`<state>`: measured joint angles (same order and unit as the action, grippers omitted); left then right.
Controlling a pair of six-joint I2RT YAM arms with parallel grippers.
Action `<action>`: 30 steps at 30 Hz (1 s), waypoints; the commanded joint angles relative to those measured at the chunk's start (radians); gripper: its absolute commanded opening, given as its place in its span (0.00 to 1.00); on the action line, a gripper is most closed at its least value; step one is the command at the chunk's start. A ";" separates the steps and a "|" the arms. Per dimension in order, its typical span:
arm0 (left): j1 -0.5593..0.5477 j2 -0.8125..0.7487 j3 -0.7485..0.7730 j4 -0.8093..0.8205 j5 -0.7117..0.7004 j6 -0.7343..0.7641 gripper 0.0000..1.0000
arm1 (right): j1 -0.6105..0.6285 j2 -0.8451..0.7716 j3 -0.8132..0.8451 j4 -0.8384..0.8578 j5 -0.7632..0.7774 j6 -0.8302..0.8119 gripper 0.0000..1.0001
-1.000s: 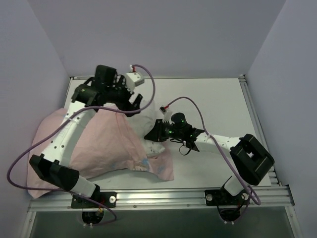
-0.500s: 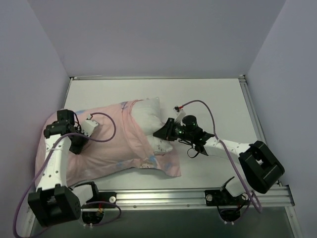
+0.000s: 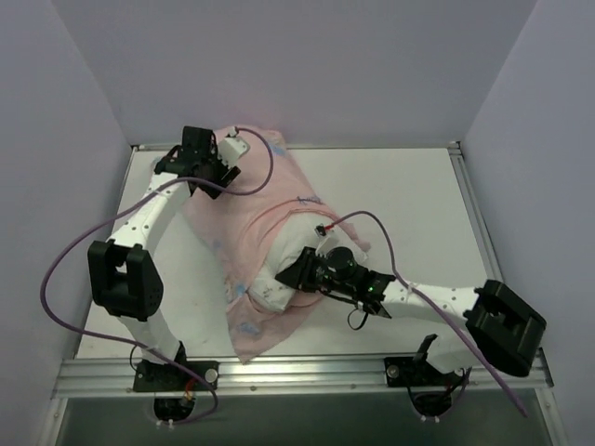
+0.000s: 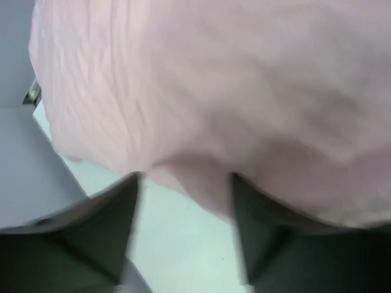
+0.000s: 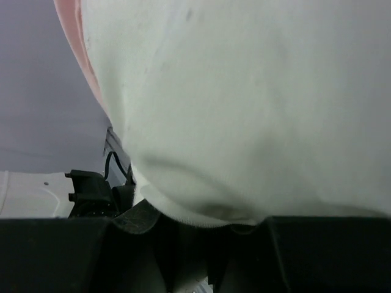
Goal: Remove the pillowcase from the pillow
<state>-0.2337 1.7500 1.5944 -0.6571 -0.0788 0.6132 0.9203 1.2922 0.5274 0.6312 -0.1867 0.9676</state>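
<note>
The pillowcase shows its pale pink reverse and stretches from the back of the table to the front edge. My left gripper is at the back left and is letting go of the cloth's raised upper end. In the left wrist view the fingers stand somewhat apart, with a pink fold across their tips. The white pillow sticks out of the cover in the middle. My right gripper is shut on its end. The right wrist view shows the pillow's seam in that gripper, with pink cloth behind.
The white table is walled at the back and on both sides. An aluminium rail runs along the front edge by the arm bases. A purple cable loops off the left arm beyond the table's left edge.
My left arm swung from the left side to the back left, and the pillowcase rose and stretched towards the back. The pillow and my right gripper shifted towards the front.
</note>
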 commanded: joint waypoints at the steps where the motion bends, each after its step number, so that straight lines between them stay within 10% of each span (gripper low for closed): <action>1: 0.055 -0.084 0.034 -0.045 0.218 -0.104 0.94 | 0.049 0.114 0.107 0.172 0.033 0.059 0.00; 7: 0.160 -0.486 -0.225 -0.309 0.674 0.152 0.94 | 0.046 0.225 0.271 0.183 0.066 0.037 0.00; 11: 0.129 -0.645 -0.405 -0.493 0.630 0.382 0.94 | 0.038 0.243 0.341 0.144 0.078 0.023 0.00; 25: 0.093 -0.540 -0.626 -0.150 0.623 0.185 0.97 | 0.031 0.248 0.439 0.058 0.081 -0.029 0.00; 27: 0.096 -0.521 -0.625 -0.125 0.617 0.168 0.76 | 0.025 0.243 0.437 0.058 0.066 -0.029 0.00; 29: 0.105 -0.497 -0.620 -0.092 0.605 0.151 0.04 | 0.012 0.239 0.428 0.059 0.040 -0.026 0.00; 30: 0.109 -0.491 -0.619 -0.072 0.591 0.129 0.02 | 0.008 0.225 0.421 0.056 0.021 -0.012 0.00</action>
<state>-0.1349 1.2457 0.9550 -0.8383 0.4866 0.7963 0.9493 1.5543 0.8963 0.5934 -0.1219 0.9627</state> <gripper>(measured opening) 0.099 0.168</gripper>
